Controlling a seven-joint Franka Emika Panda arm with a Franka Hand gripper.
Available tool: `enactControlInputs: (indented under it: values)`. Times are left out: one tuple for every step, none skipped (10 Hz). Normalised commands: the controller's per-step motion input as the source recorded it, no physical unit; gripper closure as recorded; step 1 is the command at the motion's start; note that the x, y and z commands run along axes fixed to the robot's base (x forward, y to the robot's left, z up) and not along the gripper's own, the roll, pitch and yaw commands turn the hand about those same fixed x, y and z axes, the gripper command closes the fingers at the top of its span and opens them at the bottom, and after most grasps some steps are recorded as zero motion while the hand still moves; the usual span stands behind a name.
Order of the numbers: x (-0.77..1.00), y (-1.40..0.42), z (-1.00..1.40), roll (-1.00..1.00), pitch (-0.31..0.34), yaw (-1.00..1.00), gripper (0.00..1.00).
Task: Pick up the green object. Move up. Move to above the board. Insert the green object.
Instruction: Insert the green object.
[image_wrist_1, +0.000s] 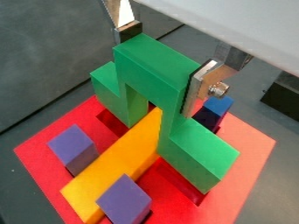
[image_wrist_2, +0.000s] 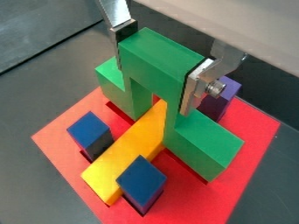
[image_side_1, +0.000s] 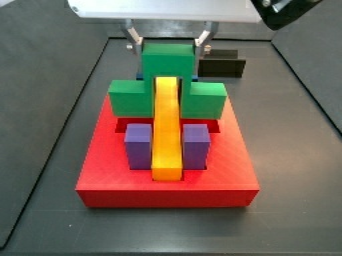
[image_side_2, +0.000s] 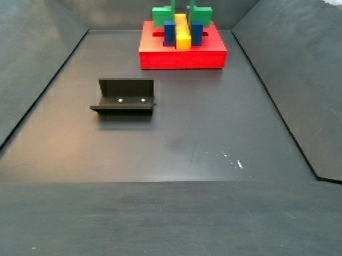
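The green object (image_side_1: 167, 60) is held just above the red board (image_side_1: 167, 186), its raised middle cube arching over the middle of the yellow bar (image_side_1: 166, 130). Its side cubes hover just above the board in both wrist views (image_wrist_1: 193, 153) (image_wrist_2: 205, 140). My gripper (image_wrist_1: 163, 61) (image_wrist_2: 160, 63) is shut on the middle cube, one silver finger (image_wrist_1: 201, 86) flat against each side. In a side view the gripper (image_side_1: 168, 45) comes down from above. In a side view the green object (image_side_2: 178, 15) and the board (image_side_2: 181, 58) are small at the far end of the floor.
Purple blocks (image_side_1: 138, 145) (image_side_1: 197, 145) flank the yellow bar (image_wrist_1: 117, 166) on the board (image_wrist_1: 35, 144). The fixture (image_side_2: 124, 97) stands on the dark floor away from the board, also seen beyond the board (image_side_1: 225, 65). Dark walls ring the floor.
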Motion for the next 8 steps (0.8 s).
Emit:
enactControlInputs:
  values:
    - [0.19, -0.04, -0.27, 0.0, -0.057, 0.0, 1.0]
    - [0.1, -0.05, -0.37, 0.06, -0.049, 0.0, 1.0]
    - [0.09, -0.01, -0.3, 0.06, -0.031, 0.0, 1.0]
    - [0.07, 0.0, -0.18, 0.03, -0.017, 0.0, 1.0]
    - [0.0, 0.0, -0.13, 0.0, -0.044, 0.0, 1.0]
    - [-0.04, -0.01, -0.07, 0.0, -0.07, 0.12, 1.0]
    - [0.0, -0.05, -0.02, 0.0, -0.046, 0.14, 1.0]
    - [0.0, -0.05, -0.04, 0.01, -0.034, 0.11, 1.0]
